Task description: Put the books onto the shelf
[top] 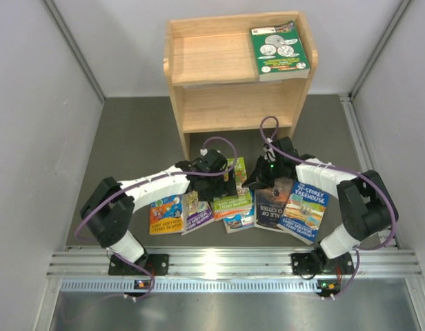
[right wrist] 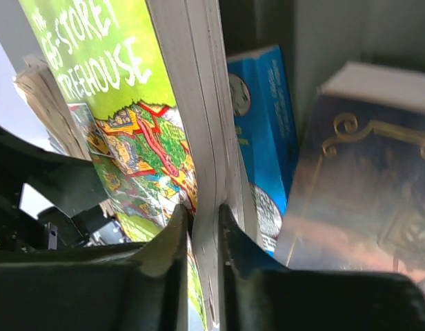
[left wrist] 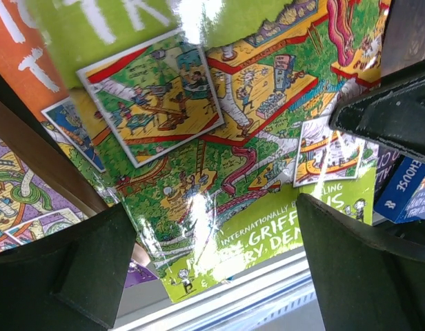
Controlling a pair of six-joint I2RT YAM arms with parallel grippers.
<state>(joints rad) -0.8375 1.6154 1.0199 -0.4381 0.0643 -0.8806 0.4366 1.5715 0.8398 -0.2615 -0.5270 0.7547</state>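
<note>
A bright green "Storey Treehouse" book [right wrist: 123,103] lies cover up on top of other books on the table. My right gripper [right wrist: 204,227] is shut on its cover and some of its pages, and sits at the book's right side [top: 259,178]. My left gripper [left wrist: 219,255] is open, its fingers [left wrist: 81,262] spread wide in front of the green cover [left wrist: 219,138]; seen from above it hovers over that book [top: 223,181]. The wooden shelf [top: 199,58] stands at the back with one green book [top: 279,49] lying on its top right.
An orange book [top: 165,214], a purple book [top: 196,210], a dark book [top: 271,203] and a blue book [top: 303,210] lie in a row on the dark table, near the front metal rail [top: 226,262]. White walls close in on both sides.
</note>
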